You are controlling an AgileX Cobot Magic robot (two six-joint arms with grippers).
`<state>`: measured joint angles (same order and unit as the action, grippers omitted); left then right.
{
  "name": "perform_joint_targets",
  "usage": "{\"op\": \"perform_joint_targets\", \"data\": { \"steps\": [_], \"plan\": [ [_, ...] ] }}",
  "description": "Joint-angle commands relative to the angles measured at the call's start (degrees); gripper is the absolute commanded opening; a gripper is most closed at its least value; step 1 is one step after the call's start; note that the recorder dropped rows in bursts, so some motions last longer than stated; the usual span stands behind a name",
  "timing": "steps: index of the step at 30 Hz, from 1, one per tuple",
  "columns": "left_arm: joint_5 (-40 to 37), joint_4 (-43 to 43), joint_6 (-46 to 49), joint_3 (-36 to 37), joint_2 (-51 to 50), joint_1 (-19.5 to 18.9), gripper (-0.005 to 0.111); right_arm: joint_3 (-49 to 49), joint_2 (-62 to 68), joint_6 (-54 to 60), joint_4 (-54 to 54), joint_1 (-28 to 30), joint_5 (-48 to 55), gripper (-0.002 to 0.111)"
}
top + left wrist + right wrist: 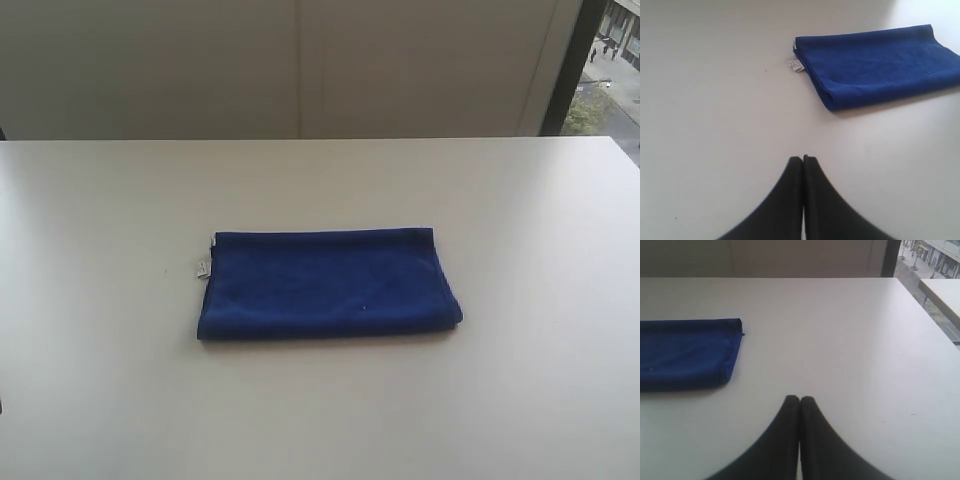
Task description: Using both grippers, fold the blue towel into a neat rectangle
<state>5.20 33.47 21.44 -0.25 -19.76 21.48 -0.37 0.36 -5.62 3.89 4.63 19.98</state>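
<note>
Towel: the blue towel (330, 284) lies flat near the middle of the table (520, 400), folded into a layered rectangle with fairly even edges.
Long axis: in the exterior view it runs from 9 o'clock to 3 o'clock. The small white tag (204, 268) sticks out at the 9 o'clock end, and the 3 o'clock end looks slightly rounded.
Left gripper: the left gripper (803, 159) has its jaws pressed together on nothing and sits over bare table. With the jaws' heading as 12, the towel lies at about 1 o'clock, tag end nearest and well apart.
Right gripper: the right gripper (799, 399) also has its jaws pressed together and empty. From its heading the towel lies at about 10 o'clock, rounded end nearest and well apart.
Nearer arm: I cannot tell, because neither arm shows in the exterior view and both wrist views put the cloth at a similar remove.
Task stage, as I judge it: the folding looks done or nearly done. If another fold is wanted, each arm would take the short end facing it.
Containers: none is visible, and the table carries only the towel.
Surroundings: a window (610, 60) stands at about 1 o'clock beyond the table's far edge.
</note>
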Motion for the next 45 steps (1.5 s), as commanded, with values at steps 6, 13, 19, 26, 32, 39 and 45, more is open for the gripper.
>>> {"op": "perform_joint_targets", "data": {
  "steps": [6,13,19,26,32,39,45],
  "plan": [
    [-0.4,0.79,-0.48,0.25,0.33,-0.11,0.0,0.37,-0.36,5.62,-3.09,0.17,-0.75,0.0],
    [-0.4,0.79,-0.48,0.25,0.33,-0.11,0.0,0.37,-0.36,5.62,-2.95,-1.41,-0.65,0.0],
    [-0.4,0.79,-0.48,0.25,0.33,-0.11,0.0,0.37,-0.36,5.62,-2.95,-1.41,-0.77,0.0],
    [-0.4,0.79,-0.48,0.25,0.33,-0.11,0.0,0.37,-0.36,5.62,-2.95,-1.41,-0.77,0.0],
    [-0.4,0.79,-0.48,0.25,0.33,-0.11,0.0,0.37,-0.36,5.62,-2.95,-1.41,-0.77,0.0],
    [-0.4,0.79,-0.48,0.25,0.33,-0.11,0.0,0.37,-0.36,5.62,-2.95,-1.41,-0.77,0.0],
    [-0.4,0.79,-0.48,0.25,0.33,-0.11,0.0,0.37,-0.36,5.62,-2.95,-1.41,-0.77,0.0]
  ]
}}
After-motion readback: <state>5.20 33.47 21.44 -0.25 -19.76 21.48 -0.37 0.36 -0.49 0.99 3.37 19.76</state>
